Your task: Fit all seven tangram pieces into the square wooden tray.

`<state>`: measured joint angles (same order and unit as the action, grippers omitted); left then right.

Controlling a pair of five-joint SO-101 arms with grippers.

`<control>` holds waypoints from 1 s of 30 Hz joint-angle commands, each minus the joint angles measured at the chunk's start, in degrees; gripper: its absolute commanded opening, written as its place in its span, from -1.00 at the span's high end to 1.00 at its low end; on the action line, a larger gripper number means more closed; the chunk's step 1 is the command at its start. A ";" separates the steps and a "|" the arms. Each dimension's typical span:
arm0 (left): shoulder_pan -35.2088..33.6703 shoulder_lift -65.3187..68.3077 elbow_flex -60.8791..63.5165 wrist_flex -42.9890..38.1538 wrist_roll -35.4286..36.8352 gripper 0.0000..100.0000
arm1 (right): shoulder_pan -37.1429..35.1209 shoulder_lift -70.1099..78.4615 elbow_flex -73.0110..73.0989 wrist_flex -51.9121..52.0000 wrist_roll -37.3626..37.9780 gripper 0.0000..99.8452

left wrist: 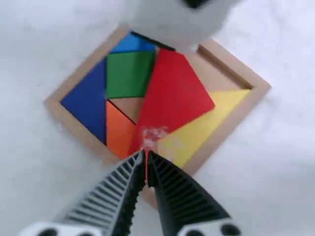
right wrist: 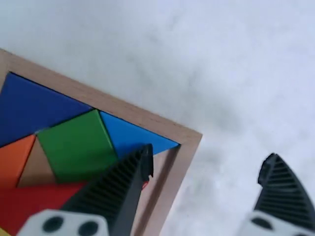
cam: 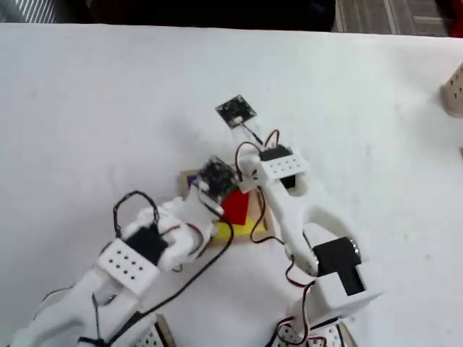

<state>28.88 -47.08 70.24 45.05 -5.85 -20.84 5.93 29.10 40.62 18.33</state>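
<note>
Wooden square tray seen near centre of white worktop. Large red triangle piece pinched at corner by narrow left hand; yellow triangle piece at its 6 o'clock in high view. Right hand held wide, one finger over tray corner.

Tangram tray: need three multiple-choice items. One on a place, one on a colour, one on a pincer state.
1. Which piece fills the tray corner by the right pincer? A yellow piece; B light blue piece; C orange piece.
2. What colour is the triangle in the left pincer? A green; B dark blue; C red.
3. The right pincer is: A open; B shut on a piece; C shut on nothing.
Key: 1B, one of its fingers hangs over the light blue piece at that corner. 2C, the red triangle has its tip between the shut fingers. 3A, its fingers stand far apart.
</note>
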 commanded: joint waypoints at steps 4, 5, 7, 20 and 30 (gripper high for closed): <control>3.38 -8.13 3.78 0.09 0.35 0.93 | -0.48 -0.31 -1.93 0.31 0.70 0.42; 1.54 -8.57 4.04 -1.05 1.93 0.93 | -0.57 -0.31 -1.93 0.22 -0.62 0.49; -3.03 -8.66 3.96 -3.25 6.42 0.93 | -0.48 -0.40 -2.29 0.04 -4.31 0.68; -16.57 -8.75 4.04 -8.09 15.12 0.93 | -2.15 0.66 -4.66 0.57 -14.15 0.93; -14.55 -8.57 4.22 -7.30 15.03 0.93 | -3.12 3.30 -6.51 16.75 -4.57 0.93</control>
<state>13.32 -54.46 74.90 38.02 8.66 -23.74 9.27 24.00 53.54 12.35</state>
